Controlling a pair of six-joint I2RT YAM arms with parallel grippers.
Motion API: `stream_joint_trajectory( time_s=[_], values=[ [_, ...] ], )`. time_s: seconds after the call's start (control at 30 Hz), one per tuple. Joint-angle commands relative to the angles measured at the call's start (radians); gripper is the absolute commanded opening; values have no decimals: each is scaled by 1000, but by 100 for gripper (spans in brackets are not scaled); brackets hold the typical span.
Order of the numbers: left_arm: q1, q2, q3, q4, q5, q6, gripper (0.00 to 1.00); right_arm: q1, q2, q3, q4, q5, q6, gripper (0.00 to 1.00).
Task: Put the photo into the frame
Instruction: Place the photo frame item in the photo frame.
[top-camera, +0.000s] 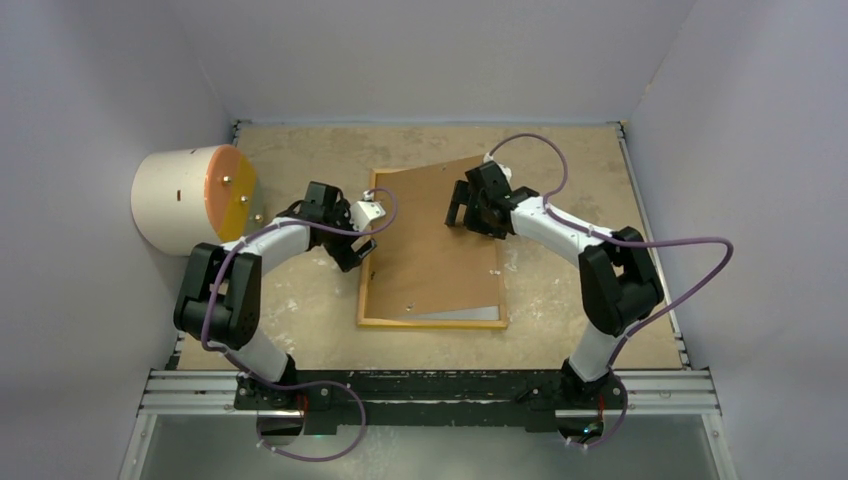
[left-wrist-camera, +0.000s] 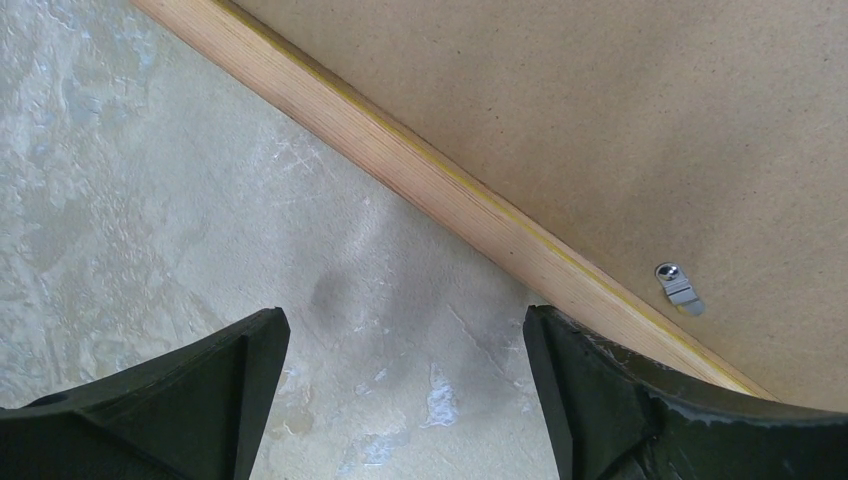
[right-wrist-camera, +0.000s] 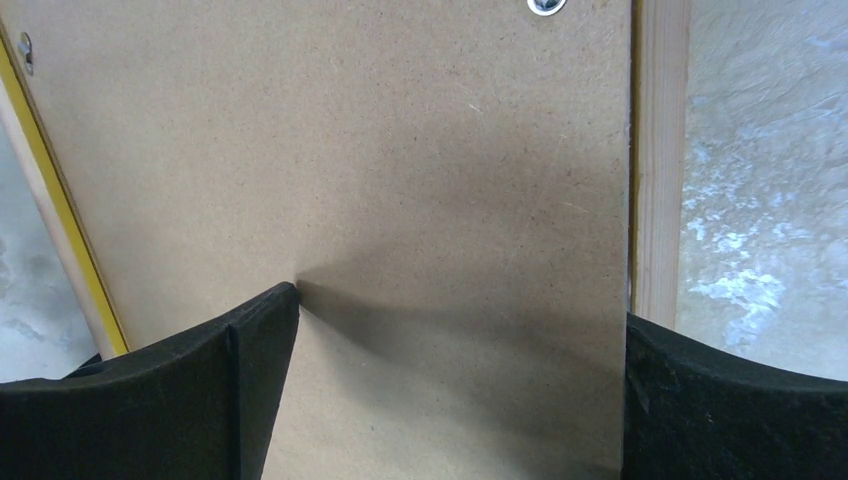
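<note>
Well to the left of the frame (top-camera: 430, 322), a cream cylinder (top-camera: 190, 200) with a flat orange face lay on its side at the edge of the surface (top-camera: 300, 300), which was pale, mottled and scuffed. The left arm rose from its base, folded at a raised elbow and reached in low toward the frame's left rail. The left tool (top-camera: 358, 245) hovered there with its black fingers (left-wrist-camera: 180, 410) spread wide and nothing between them. In the wrist view one finger hung over bare surface and the other overlapped the outer edge of the rail. The frame lay flat on its face, a thin rectangle of light, straight-grained wood with a line of yellow showing along its inner lip. A plain brown backing board (top-camera: 435, 240), matte and finely speckled, lay on it askew, its far right corner jutting past the frame's far rail. A small metal clip (left-wrist-camera: 680, 288) sat on the board near the left rail. At the frame's near right corner a pale grey strip showed beside the board; I could not tell whether it was pane or photo. The right arm bent at its elbow right of the frame and stretched inward. The right tool (top-camera: 468, 215) was poised over the board, fully open and empty, one finger above the board and the other by the right rail.
</note>
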Motion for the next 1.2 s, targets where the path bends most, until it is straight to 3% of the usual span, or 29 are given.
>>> stream_joint_trajectory(
  time_s=[0.0, 0.4, 0.9, 1.17],
  values=[
    [-1, -38, 36, -4, 40, 9, 94, 6, -40, 62, -137, 61, -71, 99],
    [17, -44, 48, -28, 54, 14, 95, -13, -77, -36, -51, -152, -60, 99],
    [35, -29, 59, -37, 92, -3, 92, -13, -95, 86, -199, -101, -129, 99],
    [52, -39, 59, -54, 109, 3, 92, -120, -252, -74, 89, -425, -46, 99]
  ],
)
